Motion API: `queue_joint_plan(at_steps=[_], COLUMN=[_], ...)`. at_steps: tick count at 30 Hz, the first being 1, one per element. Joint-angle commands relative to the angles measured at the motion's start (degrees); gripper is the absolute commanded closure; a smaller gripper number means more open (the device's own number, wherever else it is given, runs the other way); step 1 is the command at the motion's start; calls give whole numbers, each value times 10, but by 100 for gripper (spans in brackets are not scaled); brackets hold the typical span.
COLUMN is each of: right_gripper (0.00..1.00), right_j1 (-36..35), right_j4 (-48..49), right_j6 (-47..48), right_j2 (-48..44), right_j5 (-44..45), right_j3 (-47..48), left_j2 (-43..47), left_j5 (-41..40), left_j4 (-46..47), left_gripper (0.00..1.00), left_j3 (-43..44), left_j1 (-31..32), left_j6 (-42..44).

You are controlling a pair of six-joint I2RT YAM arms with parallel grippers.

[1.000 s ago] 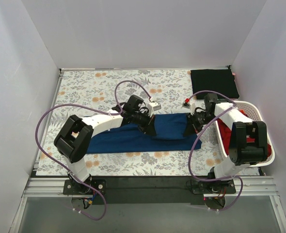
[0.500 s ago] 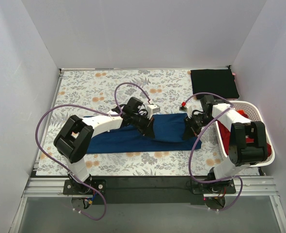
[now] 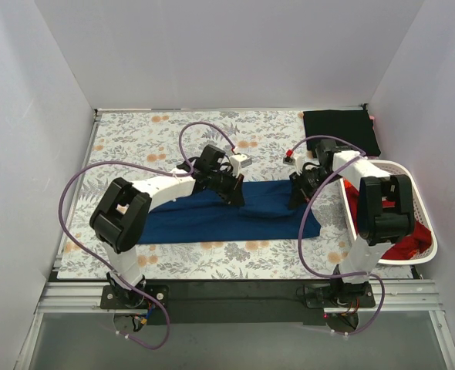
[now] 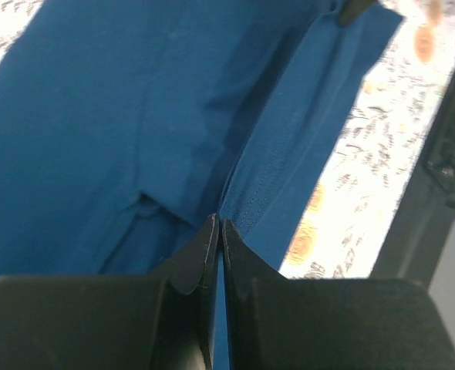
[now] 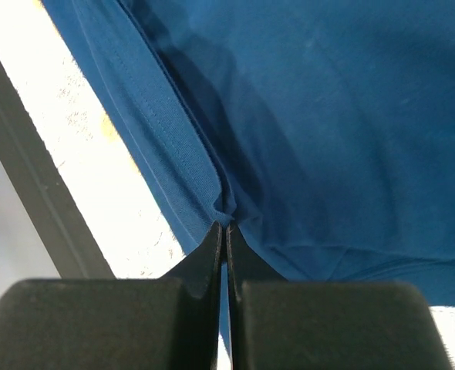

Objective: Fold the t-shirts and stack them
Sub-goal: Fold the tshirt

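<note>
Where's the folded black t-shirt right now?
Top external view: the black t-shirt lies folded at the far right corner of the floral table cover, just beyond the white basket.

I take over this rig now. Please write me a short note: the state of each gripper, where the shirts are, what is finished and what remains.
Grippers: the left gripper is shut on a fold of the blue t-shirt; the right gripper is shut on the same shirt, nearer the basket.
Where: the blue t-shirt lies as a long strip on the floral cover.
Done: the black t-shirt lies folded at the far right corner.
Left: finish folding the blue one, stack it, then take the red cloth from the basket.
</note>
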State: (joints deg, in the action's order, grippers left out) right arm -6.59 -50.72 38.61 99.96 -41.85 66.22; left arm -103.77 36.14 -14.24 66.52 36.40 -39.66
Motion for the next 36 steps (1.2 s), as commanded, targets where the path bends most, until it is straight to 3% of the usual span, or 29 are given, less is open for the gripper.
queue_joint_plan(at_steps=[1, 36], right_gripper=[99, 98], right_j1=[6, 3], right_j4=[12, 124], right_j6=[-9, -88], right_j2=[15, 102], right_j5=[6, 103], right_j3=[44, 115], left_j2=[-7, -96], left_j5=[-36, -177], left_j4=[11, 48], left_gripper=[100, 100], left_j3=[30, 99], left_j1=[-8, -19], left_j6=[8, 39])
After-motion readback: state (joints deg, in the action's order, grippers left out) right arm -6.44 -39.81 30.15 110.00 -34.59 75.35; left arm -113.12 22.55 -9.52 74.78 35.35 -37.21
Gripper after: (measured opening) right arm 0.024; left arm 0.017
